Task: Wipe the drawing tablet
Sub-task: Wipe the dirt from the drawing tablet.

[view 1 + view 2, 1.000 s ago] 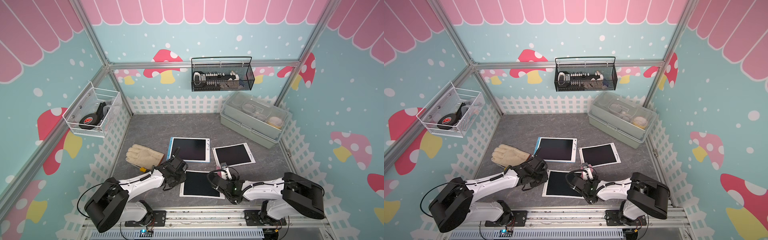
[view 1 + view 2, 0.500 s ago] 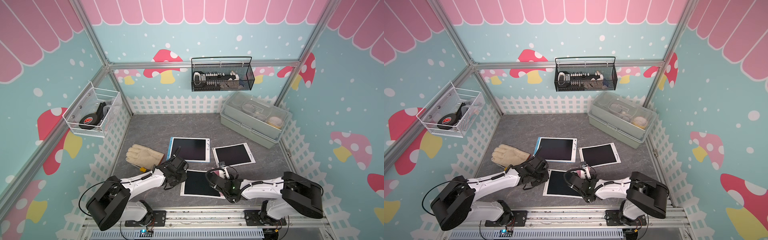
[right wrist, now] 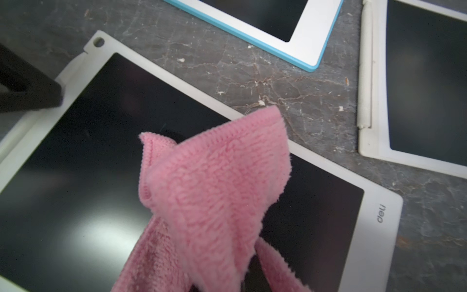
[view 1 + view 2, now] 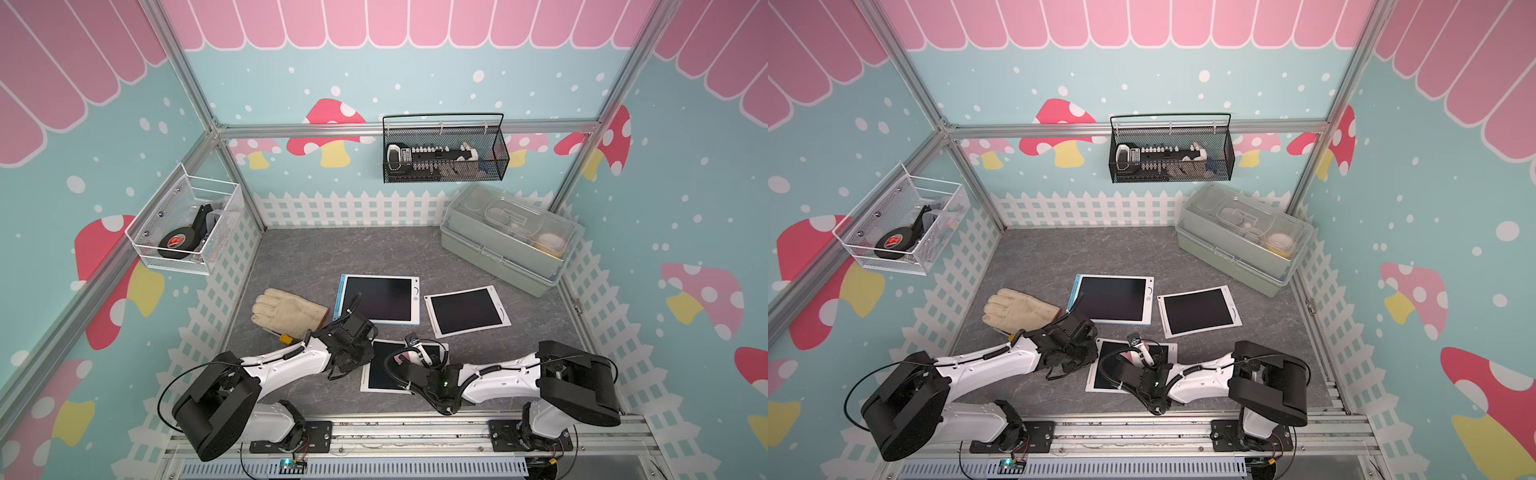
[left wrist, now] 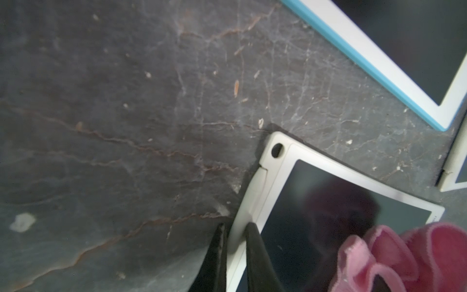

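Note:
The drawing tablet, white-framed with a dark screen, lies flat at the front centre of the grey floor in both top views. My left gripper is shut on the white rim at its left edge; one finger is outside the rim and one on the frame. My right gripper hangs over the screen, shut on a fluffy pink cloth. The cloth drapes onto the screen and hides the right fingers in the right wrist view. It also shows in the left wrist view.
A blue-edged tablet and a second white tablet lie just behind. A cream glove and a yellow-handled tool lie to the left. A lidded box stands at the back right. Wire baskets hang on the walls.
My right gripper has carried the pink cloth leftward across the near tablet's screen. The left gripper has stayed at the tablet's left edge, its jaws a touch closer.

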